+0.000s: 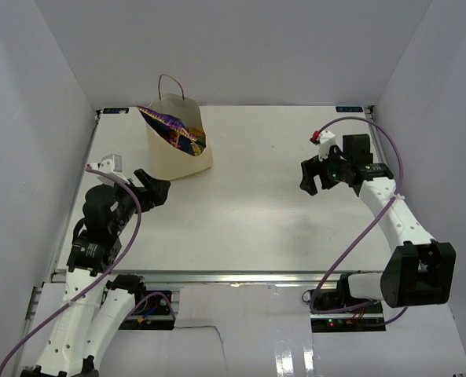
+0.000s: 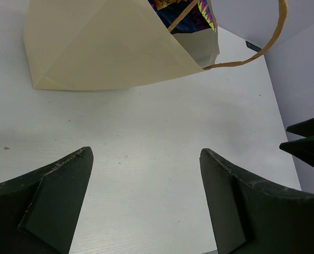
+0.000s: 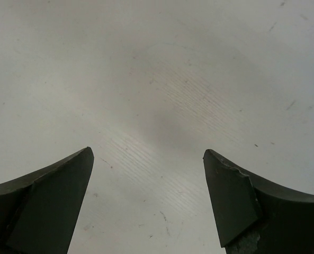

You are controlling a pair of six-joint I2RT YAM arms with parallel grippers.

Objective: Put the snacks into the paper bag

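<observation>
One dark packet [image 1: 174, 130] sits half-hidden inside the paper bag [image 1: 168, 161].

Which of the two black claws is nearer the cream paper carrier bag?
The left gripper: it sits close beside the cream paper bag, while the right gripper is far across the white table.
</observation>
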